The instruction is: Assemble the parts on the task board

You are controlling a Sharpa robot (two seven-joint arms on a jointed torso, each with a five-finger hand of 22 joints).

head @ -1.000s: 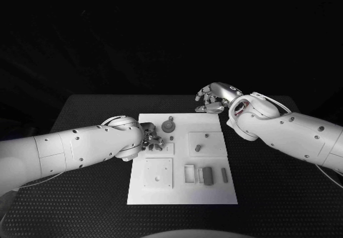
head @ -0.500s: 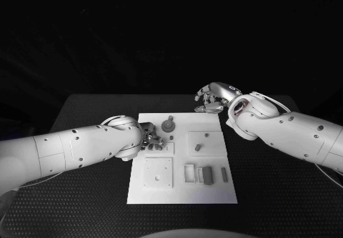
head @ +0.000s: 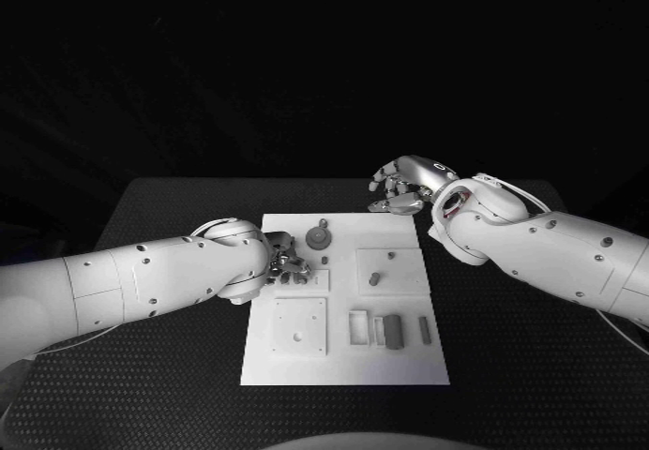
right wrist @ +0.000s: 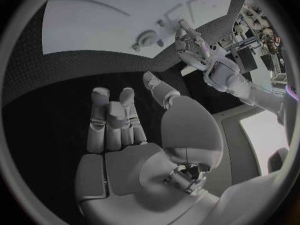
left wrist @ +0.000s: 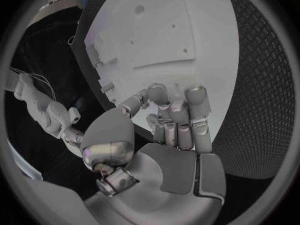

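The white task board (head: 339,361) lies mid-table. On it are a round grey part with a knob (head: 319,234), a small peg (head: 372,277) standing on a raised square plate (head: 395,260), a flat square plate (head: 297,325), an open frame (head: 360,328), a dark block (head: 392,330) and a short bar (head: 425,326). My left hand (head: 285,262) hovers at the board's left edge (left wrist: 187,40), fingers (left wrist: 178,120) curled in, nothing seen in them. My right hand (head: 406,187) hangs beyond the board's far right corner, fingers (right wrist: 112,120) curled, holding nothing. The right wrist view shows the round part (right wrist: 148,37).
The black textured table (head: 541,375) spreads around the board, with bare room at the front and on both sides. Both white forearms (head: 149,277) (head: 554,248) reach in low over the table beside the board.
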